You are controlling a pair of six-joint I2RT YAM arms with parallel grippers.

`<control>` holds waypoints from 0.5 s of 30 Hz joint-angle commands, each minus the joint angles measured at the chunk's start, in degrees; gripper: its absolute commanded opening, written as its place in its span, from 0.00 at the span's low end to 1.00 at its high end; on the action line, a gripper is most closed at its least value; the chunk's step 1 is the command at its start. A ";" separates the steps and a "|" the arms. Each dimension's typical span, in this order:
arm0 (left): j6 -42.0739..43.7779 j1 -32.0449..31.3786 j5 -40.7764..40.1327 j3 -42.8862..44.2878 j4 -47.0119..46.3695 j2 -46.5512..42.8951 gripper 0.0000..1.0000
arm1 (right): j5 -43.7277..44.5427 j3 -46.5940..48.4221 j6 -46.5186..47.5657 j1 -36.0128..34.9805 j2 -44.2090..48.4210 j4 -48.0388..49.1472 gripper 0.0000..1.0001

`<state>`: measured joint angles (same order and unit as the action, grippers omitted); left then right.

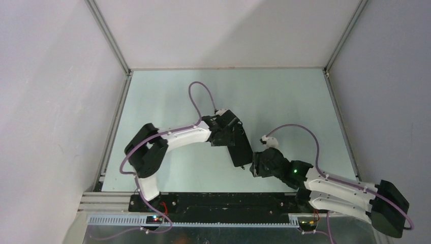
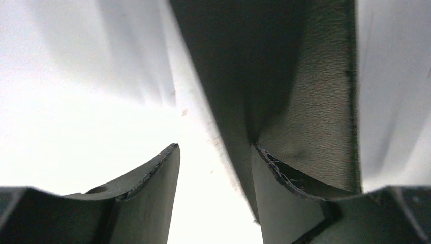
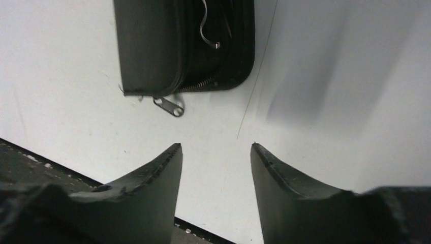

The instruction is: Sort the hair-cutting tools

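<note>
Tools: none of the scissors, comb or clips shows in any view; judged to be inside the pouch [image 3: 178, 46], where only a thin silver strip [image 3: 206, 28] curls in the open mouth, too small to identify. Pouch: black, unzipped, lying on the table [image 1: 284, 96] near the middle of its near half, zipper pull [image 3: 171, 107] hanging at the corner that faces the right arm. Left gripper [image 2: 214, 147]: over the pouch, fingers apart, the pouch wall lying against one finger [image 2: 284, 203] and bare table showing in the gap; it neither props the flap nor pinches it, as far as can be told. Right gripper [image 3: 215, 146]: just beside the open corner, fingers wide, holding nothing. Step in hand, as judged: opening the pouch to draw out the first tool. Method advised: left arm raises the flap and keeps it steady; right gripper enters low through the mouth, narrows only once a tool lies squarely between the pads, avoids snagging the zipper teeth.
</note>
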<state>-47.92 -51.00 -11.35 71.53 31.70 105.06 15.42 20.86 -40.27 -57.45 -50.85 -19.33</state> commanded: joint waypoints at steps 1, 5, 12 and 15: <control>0.24 1.16 -6.00 -2.56 1.62 -11.85 0.62 | -4.63 4.90 4.56 7.29 4.01 -1.10 0.62; -2.30 3.13 -1.70 -8.29 -3.49 -17.98 0.67 | -15.05 7.90 7.74 17.36 3.41 1.51 0.71; -4.70 7.32 8.99 -18.22 -15.81 -20.22 0.73 | -29.32 15.37 8.11 28.51 -6.96 8.77 0.94; -4.53 7.90 10.43 -19.52 -18.14 -19.74 0.74 | -32.69 19.38 8.03 29.17 -15.05 9.16 0.99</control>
<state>-51.20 -43.66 -5.23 53.15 20.56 85.38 -8.67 34.02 -33.26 -29.45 -58.57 -14.61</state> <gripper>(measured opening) 0.738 0.974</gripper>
